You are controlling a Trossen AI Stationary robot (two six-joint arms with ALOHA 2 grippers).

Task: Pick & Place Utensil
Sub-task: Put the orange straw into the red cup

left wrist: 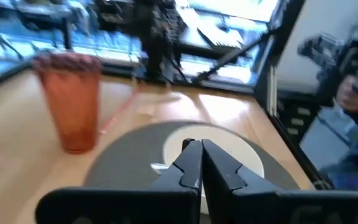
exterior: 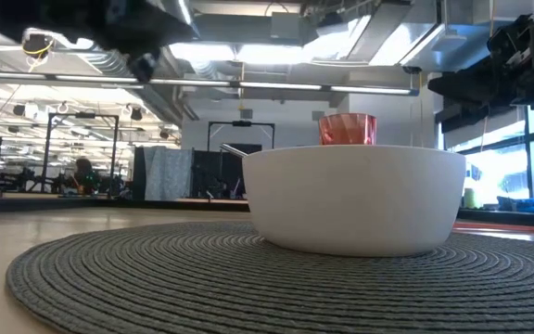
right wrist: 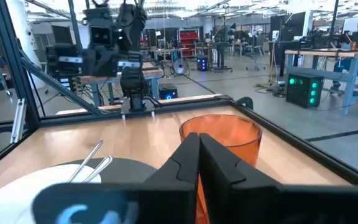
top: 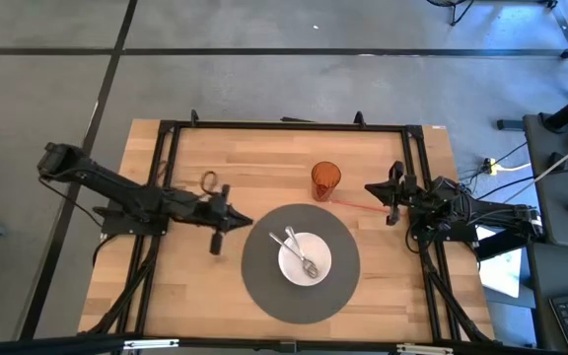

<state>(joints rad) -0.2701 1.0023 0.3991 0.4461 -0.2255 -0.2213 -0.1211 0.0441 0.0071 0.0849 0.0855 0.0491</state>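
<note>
A white bowl (top: 305,257) stands on a round grey placemat (top: 264,281) near the table's front middle. Two metal utensils (top: 297,248) lie in the bowl, their handles leaning on its rim toward the far left. An orange cup (top: 325,180) stands upright on the wood behind the mat. My left gripper (top: 249,224) is shut and empty, left of the mat, pointing toward the bowl (left wrist: 241,152). My right gripper (top: 369,186) is shut and empty, right of the cup (right wrist: 229,140), pointing at it.
A black frame (top: 284,126) runs round the table's far and side edges. A red line (top: 358,204) lies on the wood between the cup and my right arm. Bare wood lies at the table's far left and front right.
</note>
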